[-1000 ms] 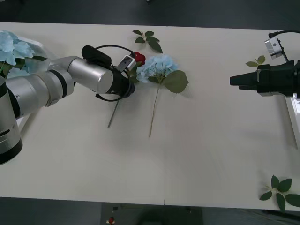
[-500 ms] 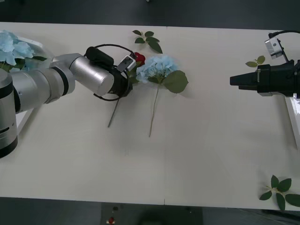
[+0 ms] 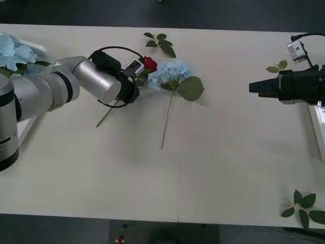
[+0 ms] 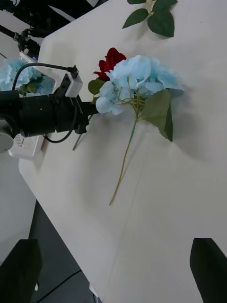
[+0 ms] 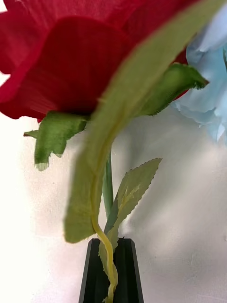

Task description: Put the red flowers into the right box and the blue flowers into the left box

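Between left tool [image 5: 111, 270] tips, rose [image 5: 85, 61] stem.

Left gripper [image 4: 87, 117] grips red rose [image 4: 109, 61] beside blue hydrangea [image 4: 137, 80].

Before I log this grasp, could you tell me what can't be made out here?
- Left gripper fingertips: front view, hidden behind its own wrist.
- Red flower stem at the grip: wrist view, blurred leaf covers it.
- Left box, right box: cut by frame edges.
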